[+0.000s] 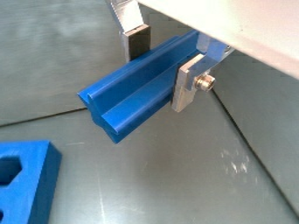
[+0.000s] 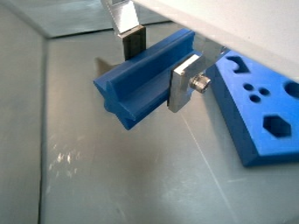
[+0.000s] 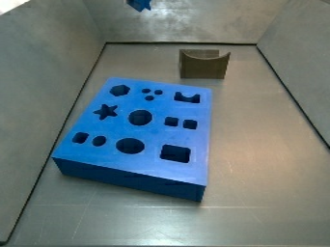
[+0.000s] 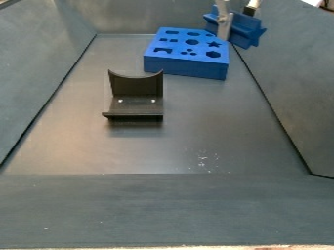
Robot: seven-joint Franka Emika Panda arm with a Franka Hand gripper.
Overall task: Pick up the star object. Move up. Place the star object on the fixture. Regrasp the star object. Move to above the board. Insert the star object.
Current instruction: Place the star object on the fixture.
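Observation:
My gripper (image 1: 163,68) is shut on the star object (image 1: 135,83), a blue ridged peg held crosswise between the silver fingers, high above the floor. Both wrist views show it (image 2: 140,79). In a side view the gripper (image 4: 229,21) holds the peg (image 4: 245,29) above the right edge of the board (image 4: 196,64). In a side view only the peg's tip (image 3: 139,4) shows at the top edge. The board (image 3: 146,137) is a thick blue slab with many shaped holes. The fixture (image 3: 203,64), a dark block with a U-shaped notch, stands apart from the board, with nothing in it (image 4: 133,98).
Grey walls enclose the floor on all sides. A corner of the board (image 1: 30,179) shows in a wrist view, and its holed top (image 2: 263,105) lies beside and below the peg.

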